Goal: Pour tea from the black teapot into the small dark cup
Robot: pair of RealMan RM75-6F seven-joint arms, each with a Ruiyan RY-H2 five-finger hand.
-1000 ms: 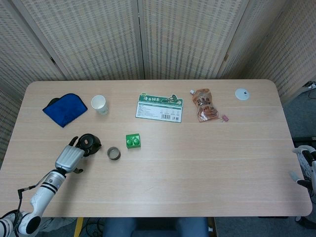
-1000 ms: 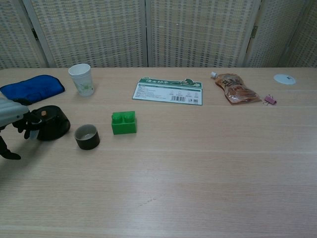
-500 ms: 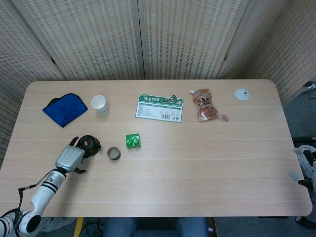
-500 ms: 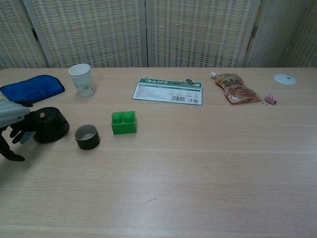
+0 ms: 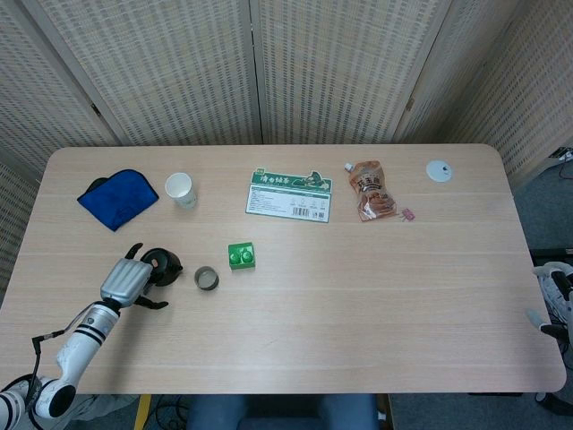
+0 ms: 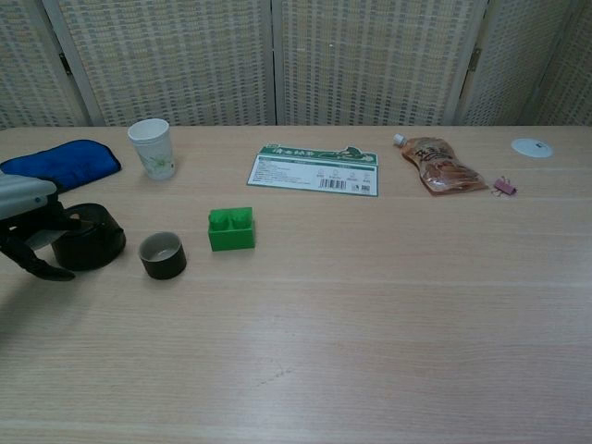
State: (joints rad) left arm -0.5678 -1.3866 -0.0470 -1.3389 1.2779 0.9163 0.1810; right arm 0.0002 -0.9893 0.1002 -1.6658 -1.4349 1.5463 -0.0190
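Note:
The black teapot (image 5: 162, 267) (image 6: 90, 240) stands on the left part of the table, about midway front to back. My left hand (image 5: 129, 281) (image 6: 28, 222) is against its left side. The fingers are spread, some behind the pot and the thumb in front, and the pot stays on the table. The small dark cup (image 5: 207, 279) (image 6: 163, 255) stands upright just right of the teapot, apart from it, with a pale inside. My right hand (image 5: 555, 300) shows only partly at the right frame edge, off the table, and its fingers cannot be made out.
A green brick (image 5: 241, 256) (image 6: 230, 228) sits right of the cup. Behind are a white paper cup (image 5: 181, 190) (image 6: 151, 147), a blue cloth (image 5: 117, 197), a green-and-white card (image 5: 289, 195), a brown pouch (image 5: 370, 189), and a white disc (image 5: 439, 170).
My left hand has stayed at the teapot's side and spread its fingers around the pot. The teapot has shifted slightly to the front left; the cup has stayed in place.

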